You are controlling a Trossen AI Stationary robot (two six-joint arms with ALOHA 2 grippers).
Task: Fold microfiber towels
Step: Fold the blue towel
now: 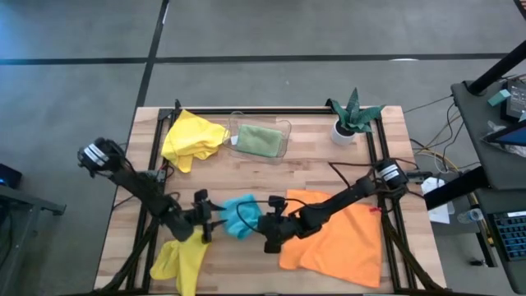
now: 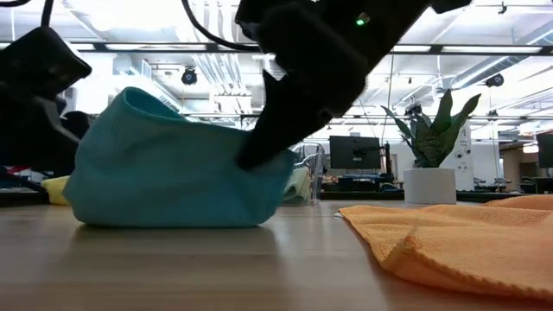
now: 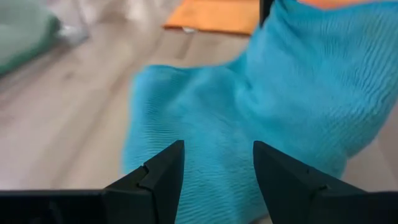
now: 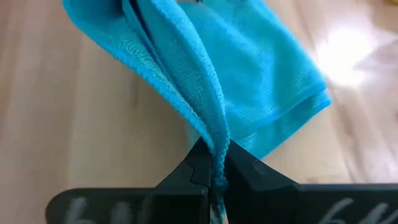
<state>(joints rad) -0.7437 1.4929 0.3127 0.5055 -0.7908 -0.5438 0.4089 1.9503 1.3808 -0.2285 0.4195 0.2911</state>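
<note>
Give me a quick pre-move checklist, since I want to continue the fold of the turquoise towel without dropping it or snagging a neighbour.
1. Right gripper pinching the turquoise towel: ok, its fingers are shut on a bunched edge.
2. Left gripper free of the cloth: ok, its fingers stand apart with the towel beyond them, not between them.
3. Towel partly lifted: ok, the low view shows one side raised by the right gripper and the rest on the table.
4. Edges lined up for the fold: cannot tell, the cloth is bunched.
5. Orange towel clear of the fold: cannot tell, the right arm lies over it.
6. Yellow towel near the left gripper clear: cannot tell.
</note>
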